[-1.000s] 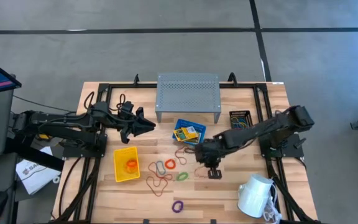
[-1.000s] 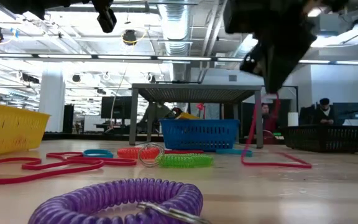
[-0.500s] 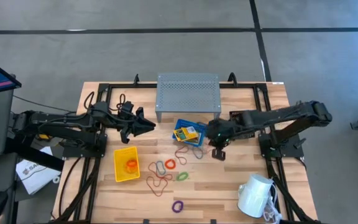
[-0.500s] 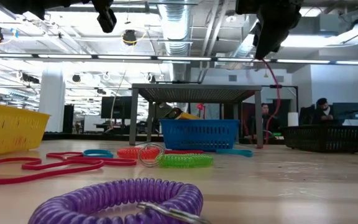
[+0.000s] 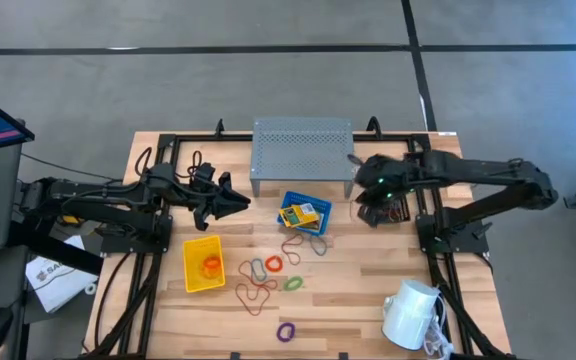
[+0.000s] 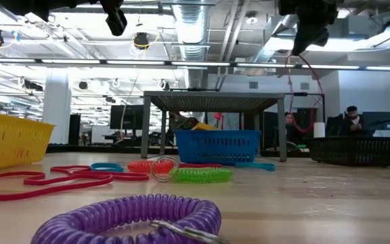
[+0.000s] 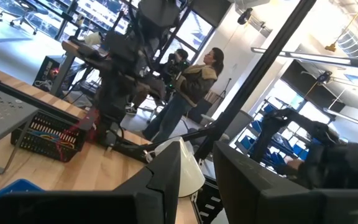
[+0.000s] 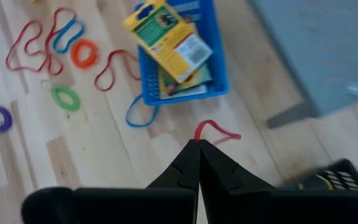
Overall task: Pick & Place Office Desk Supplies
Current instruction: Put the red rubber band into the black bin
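My right gripper hangs high beside the black mesh bin at the back right, shut on a thin red loop. The blue bin holds yellow packets. The yellow bin holds an orange loop. Red, orange, green and purple loops lie on the table. My left gripper waits in the air above the yellow bin's far side, open with nothing between its fingers. My right gripper pinches one end of the red loop between its two shut fingertips. The fingers slant down from above. The loop hangs slack below them, clear of the table.
A grey perforated riser stands at the back middle, just left of the right gripper. A white mug lies at the near right corner. Black frame rails run along both table sides. People stand in the room beyond.
My right gripper has risen and swung from the table's middle toward the far right, up to the black mesh bin, rolling as it went. The red loop, whose lower end lay on the table, now hangs clear below it.
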